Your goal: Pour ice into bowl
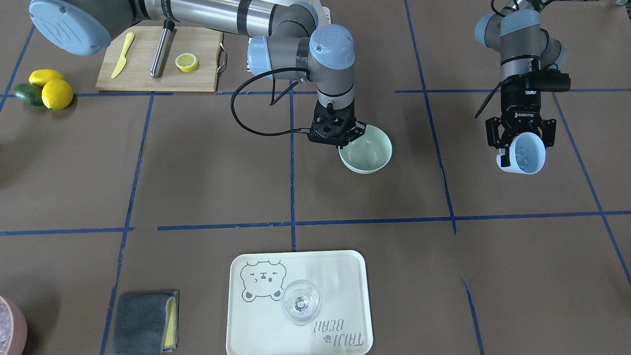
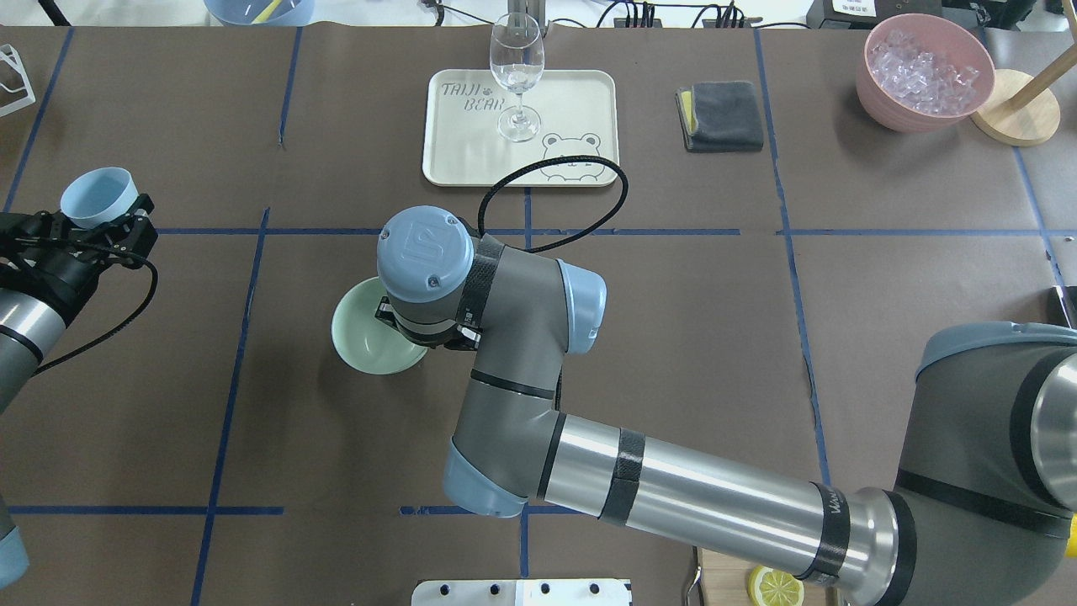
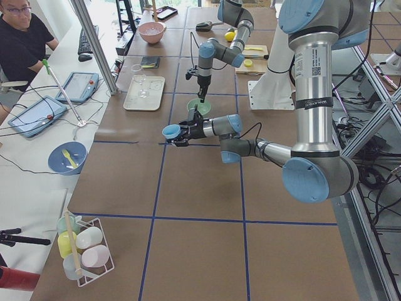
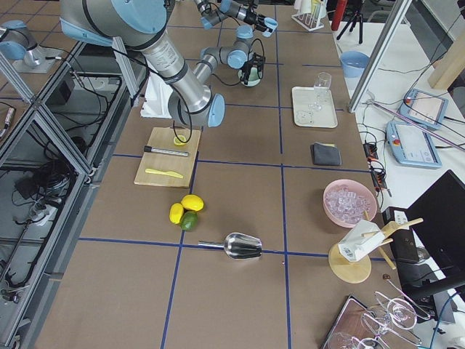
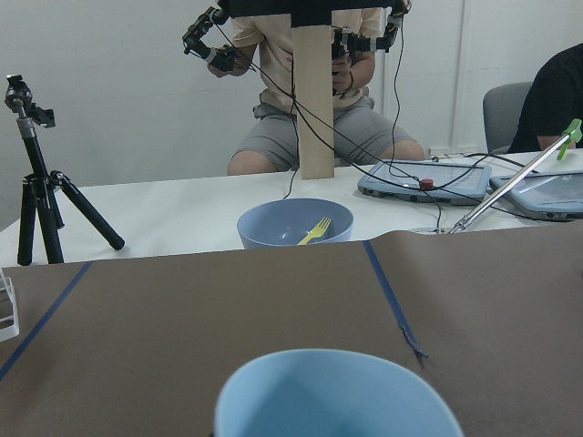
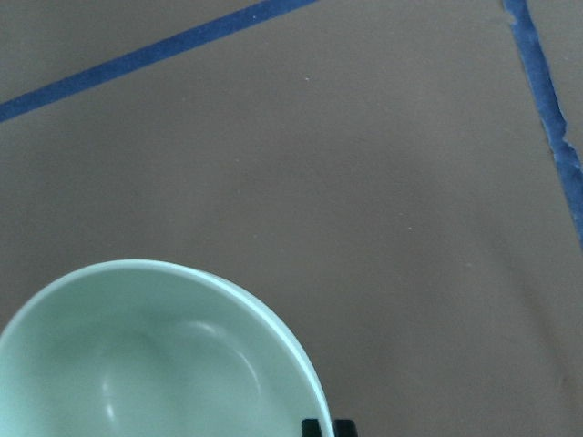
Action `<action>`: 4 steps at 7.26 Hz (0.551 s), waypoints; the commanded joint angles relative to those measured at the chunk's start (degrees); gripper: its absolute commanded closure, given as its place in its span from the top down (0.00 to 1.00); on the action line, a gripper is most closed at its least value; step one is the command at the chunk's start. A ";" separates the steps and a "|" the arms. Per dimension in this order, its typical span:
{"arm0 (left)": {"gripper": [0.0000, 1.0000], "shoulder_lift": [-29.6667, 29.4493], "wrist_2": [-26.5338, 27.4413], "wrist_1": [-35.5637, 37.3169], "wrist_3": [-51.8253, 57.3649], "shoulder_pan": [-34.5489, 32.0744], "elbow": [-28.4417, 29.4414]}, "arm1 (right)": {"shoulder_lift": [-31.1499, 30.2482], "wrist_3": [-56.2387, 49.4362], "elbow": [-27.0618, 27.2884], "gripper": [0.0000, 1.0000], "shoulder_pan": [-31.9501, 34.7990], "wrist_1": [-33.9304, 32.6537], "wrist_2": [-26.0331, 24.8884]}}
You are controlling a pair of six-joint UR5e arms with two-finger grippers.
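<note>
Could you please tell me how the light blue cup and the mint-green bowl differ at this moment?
The light blue cup is narrower than the mint-green bowl. The cup holds ice cubes; the bowl is empty. The cup is held off the table in the left gripper, while the bowl sits on the table with the right gripper apparently pinching its rim. Both are round, pale and open-topped.

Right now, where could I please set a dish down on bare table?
Bare paper lies between the bowl and the tray, and below the cup in the left hand. A wider patch is open between the cutting board and the grey cloth. It is crowded at the bowl, where the right hand grips the rim.
</note>
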 commanded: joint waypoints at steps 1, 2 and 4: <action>0.00 -0.46 -5.20 0.37 1.22 0.70 -1.99 | 0.13 0.03 0.98 1.00 1.02 2.32 0.13; 0.00 -1.94 -5.94 0.29 3.14 0.80 -2.25 | -0.31 -0.06 2.38 1.00 2.42 1.98 0.56; 0.00 -5.98 -4.64 0.46 3.60 4.90 -2.25 | -6.42 -0.15 10.51 1.00 6.02 1.71 4.14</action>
